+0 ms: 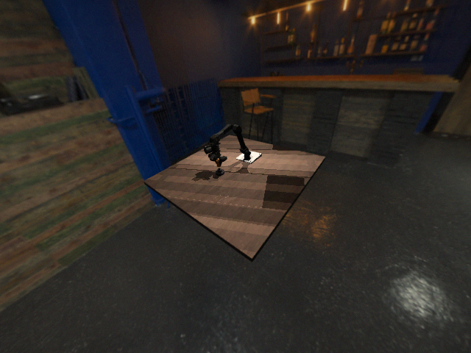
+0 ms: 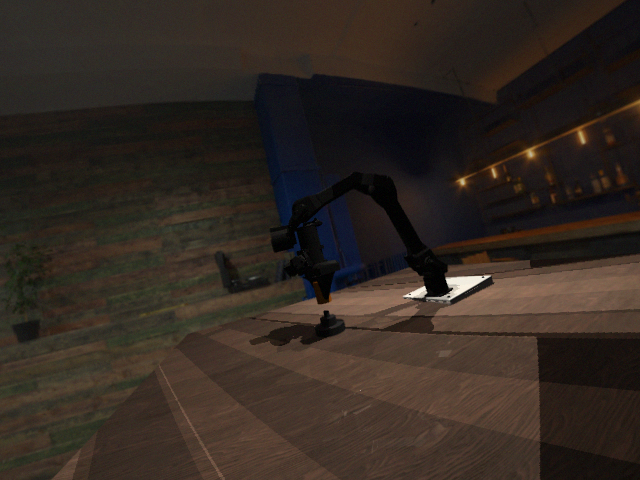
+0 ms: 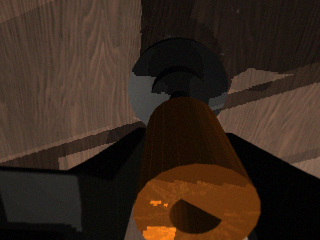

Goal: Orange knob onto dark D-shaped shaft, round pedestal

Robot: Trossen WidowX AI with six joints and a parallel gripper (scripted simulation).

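Note:
The orange knob [image 1: 218, 163] [image 2: 321, 293] [image 3: 185, 127] is held upright or nearly so, in the air above the pedestal. My gripper [image 1: 218, 161] [image 2: 323, 294] [image 3: 183, 138] is shut on it, with a finger at either side. The knob's near end shows a D-shaped hole [image 3: 192, 220], its flat side slanting down to the right in the wrist view. The dark round pedestal [image 1: 219, 172] [image 2: 330, 328] [image 3: 200, 55] stands on the table. Its shaft [image 2: 326, 313] [image 3: 179, 94] stands just below the knob with a small gap between. The wrist view hides most of the shaft behind the knob.
The arm's white base plate [image 1: 256, 156] [image 2: 473, 285] lies on the wooden table [image 1: 228, 212] [image 2: 361, 423], to the right of the pedestal in the top and exterior views. The arm arches over from it. Shadows fall across the table beside the pedestal.

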